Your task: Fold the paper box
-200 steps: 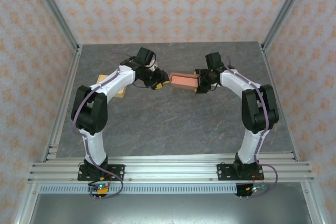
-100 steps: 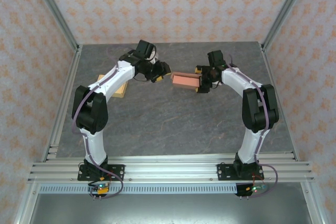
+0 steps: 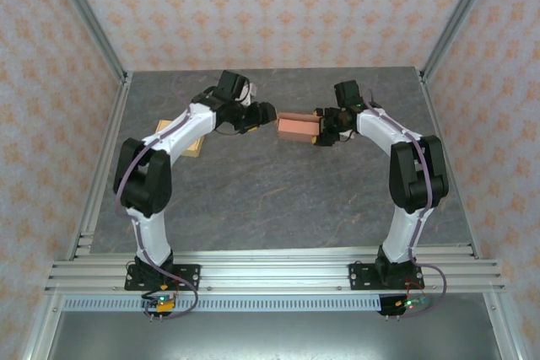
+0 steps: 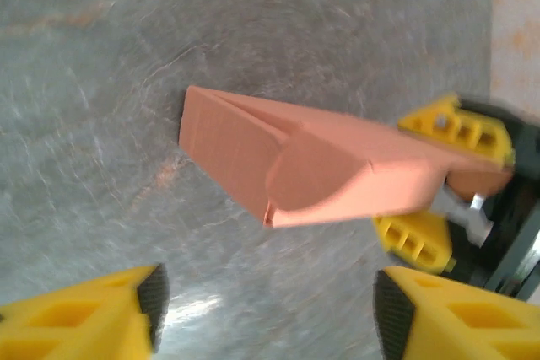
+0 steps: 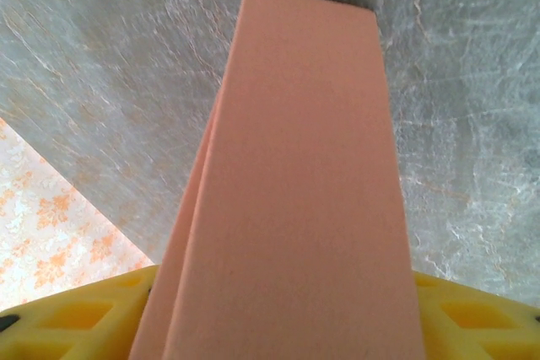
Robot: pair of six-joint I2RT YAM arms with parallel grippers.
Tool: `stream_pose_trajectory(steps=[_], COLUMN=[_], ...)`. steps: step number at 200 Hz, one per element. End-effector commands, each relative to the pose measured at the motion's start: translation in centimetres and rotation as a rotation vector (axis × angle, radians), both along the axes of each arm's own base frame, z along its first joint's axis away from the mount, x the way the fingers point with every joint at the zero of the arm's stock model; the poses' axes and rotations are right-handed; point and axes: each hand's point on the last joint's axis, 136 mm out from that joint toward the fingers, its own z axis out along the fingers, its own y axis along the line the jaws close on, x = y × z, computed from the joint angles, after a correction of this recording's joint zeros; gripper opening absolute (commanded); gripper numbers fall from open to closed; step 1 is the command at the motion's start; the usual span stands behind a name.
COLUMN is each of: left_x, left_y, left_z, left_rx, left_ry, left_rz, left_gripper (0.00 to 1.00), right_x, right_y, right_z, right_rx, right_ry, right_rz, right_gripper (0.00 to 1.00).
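Observation:
The paper box (image 3: pixel 296 126) is a salmon-pink carton, held lengthwise above the grey table at mid-back. My right gripper (image 3: pixel 322 131) is shut on its right end; in the right wrist view the paper box (image 5: pixel 295 208) runs out from between the yellow fingers (image 5: pixel 93 314). My left gripper (image 3: pixel 263 115) stands open just off the carton's left end, apart from it. In the left wrist view the paper box (image 4: pixel 312 166) shows a rounded end flap lying over its near end. My left gripper (image 4: pixel 270 305) has nothing between its pads, and the right gripper's yellow fingers (image 4: pixel 460 128) straddle the far end.
A tan box (image 3: pixel 192 139) lies on the table (image 3: pixel 278 200) under the left arm's forearm. Patterned walls and aluminium posts (image 3: pixel 447 14) close in the back and sides. Open tabletop stretches in front of both grippers toward the arm bases.
My left gripper has moved slightly back and has opened wider. The right gripper with the carton has barely moved.

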Motion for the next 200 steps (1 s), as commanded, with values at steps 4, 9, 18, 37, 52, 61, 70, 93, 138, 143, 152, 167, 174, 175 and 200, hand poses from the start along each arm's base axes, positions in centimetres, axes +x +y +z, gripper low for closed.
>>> stream_pose_trajectory(steps=[4, 9, 18, 37, 52, 61, 70, 93, 138, 143, 152, 167, 174, 175, 200], left_x=[-0.4, -1.1, -2.5, -4.1, -3.8, -4.1, -4.0, -3.2, -3.9, -4.3, -4.7, -5.2, -5.2, -5.3, -5.3], left_y=[0.0, -0.1, -0.7, -1.2, -1.0, -1.6, -2.1, -3.0, -3.3, -3.3, -3.2, -3.1, -3.1, -3.1, -3.5], left_z=[7.1, 7.3, 7.0, 5.7, 4.2, 3.1, 2.3, 2.1, 0.0, -0.2, -0.4, -1.1, -1.6, -1.7, -3.5], left_rx=[0.1, 0.128, 0.179, 0.296, 0.369, 0.395, 0.405, 0.39, 0.451, 0.448, 0.449, 0.472, 0.49, 0.493, 0.546], left_ry=[-0.596, -0.679, -0.798, -0.955, -0.959, -0.939, -0.925, -0.972, -1.046, -1.051, -1.056, -1.067, -1.067, -1.066, -1.059], left_rz=[-0.181, -0.226, -0.305, -0.428, -0.481, -0.579, -0.63, -0.656, -0.79, -0.804, -0.805, -0.802, -0.801, -0.801, -0.831], left_gripper=[0.83, 0.85, 0.88, 0.95, 0.94, 0.93, 0.9, 0.89, 0.88, 0.88, 0.88, 0.88, 0.88, 0.88, 0.87], right_x=[-2.0, -2.3, -2.8, -4.0, -4.7, -4.8, -4.9, -4.7, -5.5, -6.0, -7.0, -8.6, -9.3, -9.4, -10.8], right_y=[0.0, -0.1, -0.3, -0.4, -0.3, -0.3, -0.5, -0.7, -0.2, -0.1, 0.0, -0.2, -0.4, -0.4, -0.7], right_z=[2.5, 2.6, 2.7, 2.1, 1.7, 1.6, 1.5, 1.0, 1.6, 1.7, 1.8, 2.0, 2.0, 2.0, 1.0], right_rx=[0.043, 0.039, 0.031, 0.025, 0.037, 0.033, 0.025, 0.023, 0.066, 0.074, 0.077, 0.07, 0.07, 0.07, 0.072], right_ry=[0.018, 0.023, 0.03, 0.071, 0.095, 0.096, 0.101, 0.109, 0.116, 0.129, 0.149, 0.165, 0.17, 0.172, 0.199], right_rz=[0.015, 0.02, 0.034, 0.062, 0.077, 0.085, 0.084, 0.084, 0.121, 0.139, 0.172, 0.207, 0.208, 0.207, 0.191], right_gripper=[0.62, 0.61, 0.6, 0.57, 0.55, 0.51, 0.49, 0.47, 0.48, 0.52, 0.51, 0.48, 0.47, 0.47, 0.41])
